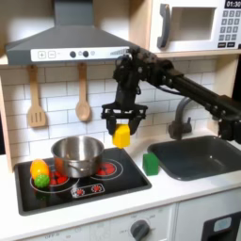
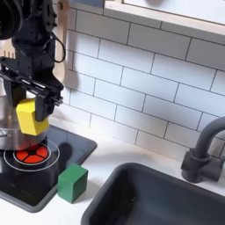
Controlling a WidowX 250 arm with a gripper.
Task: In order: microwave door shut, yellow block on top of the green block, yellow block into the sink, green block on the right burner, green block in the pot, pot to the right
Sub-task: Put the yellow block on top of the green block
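While white tiles back the cooktop (image 1: 85,184), the claw (image 1: 122,128) seemingly clamps the yellow block (image 2: 32,117).

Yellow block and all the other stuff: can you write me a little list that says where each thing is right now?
gripper: shut on the yellow block, held in the air
yellow block: above the cooktop's right side, touching nothing below
green block: on the counter between cooktop and sink
pot: between the two burners, upright
sink: right of the first exterior view; no block seen inside
microwave door: looks shut
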